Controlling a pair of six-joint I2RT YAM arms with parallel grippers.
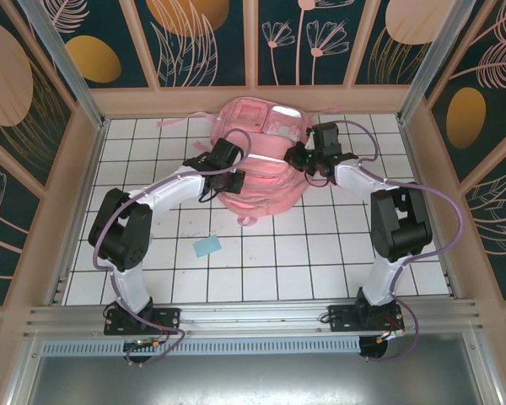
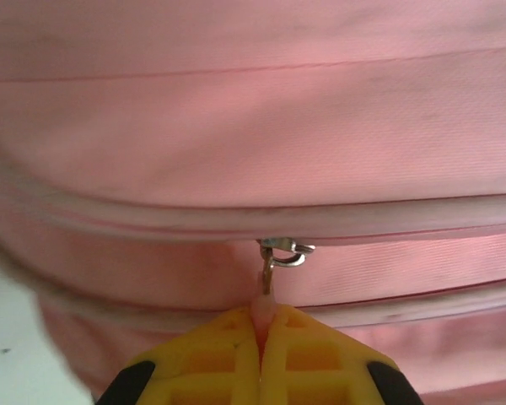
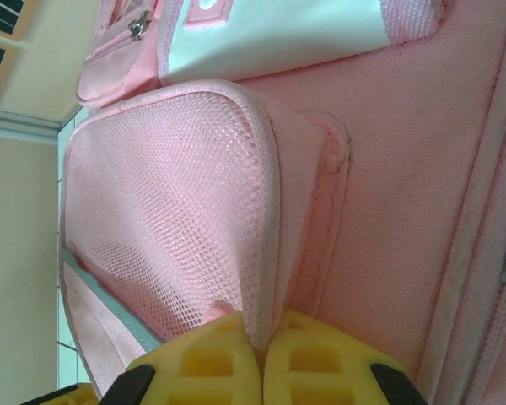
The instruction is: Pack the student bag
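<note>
Left gripper [image 2: 261, 342] pinched shut on zip pull [image 2: 278, 253], likely to draw it along; right gripper [image 3: 262, 359] clamps mesh pocket [image 3: 169, 211] rim, probably bracing bag [image 1: 263, 190], lying at 12 o'clock on table [image 1: 320, 270].

Both your arms reach toward 12 o'clock, elbows bowed outward. Left gripper [image 2: 261, 331] at 11 o'clock, pinched tight on zipper pull [image 2: 268, 268]. Right gripper [image 3: 262, 342] at 1 o'clock, clamped on student bag [image 3: 388, 169] mesh edge.
</note>
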